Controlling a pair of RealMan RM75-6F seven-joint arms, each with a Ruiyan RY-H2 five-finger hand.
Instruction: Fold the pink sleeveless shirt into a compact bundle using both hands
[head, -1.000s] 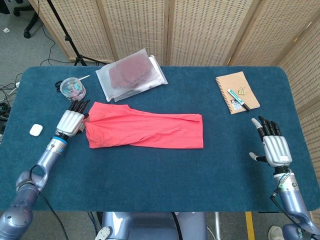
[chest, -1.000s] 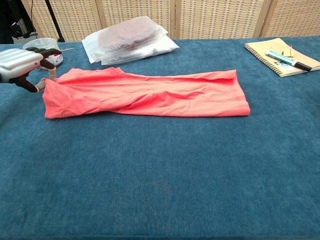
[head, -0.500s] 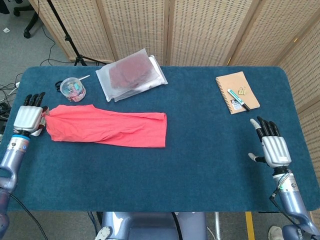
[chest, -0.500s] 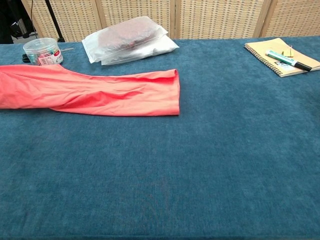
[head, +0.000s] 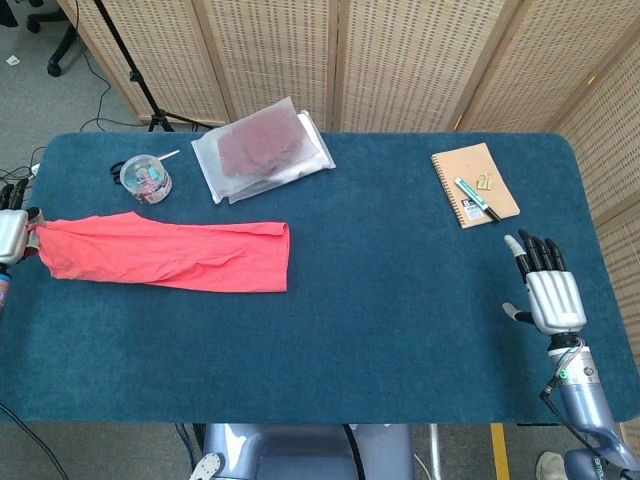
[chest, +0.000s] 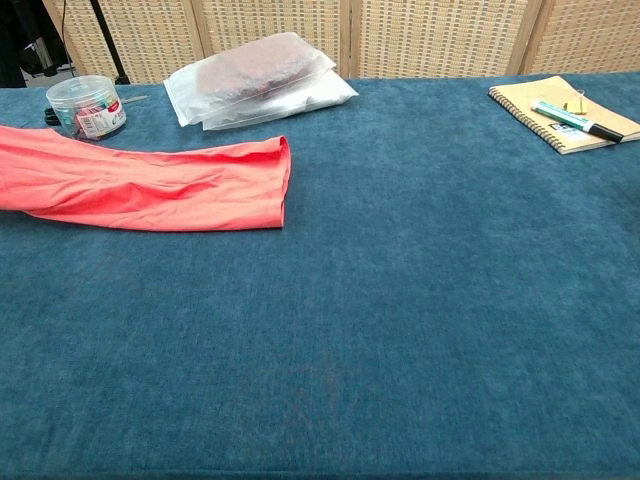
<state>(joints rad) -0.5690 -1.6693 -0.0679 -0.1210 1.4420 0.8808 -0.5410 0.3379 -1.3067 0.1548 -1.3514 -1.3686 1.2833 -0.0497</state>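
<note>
the pink shirt (head: 165, 255) lies as a long band on the left of the counter (head: 400, 300), its end gripped by the left hand (head: 10, 235) at the edge, while the right hand (head: 548, 293) hovers empty, fingers (head: 530, 250) spread.

Pink shirt (chest: 140, 185) lying long and flat at far left of blue bench (chest: 400, 330), plastic tub (chest: 86, 105) just behind it, bagged cloth (chest: 255, 80) at rear centre, notebook (chest: 560, 115) w/ pen (chest: 578, 118) rear right
</note>
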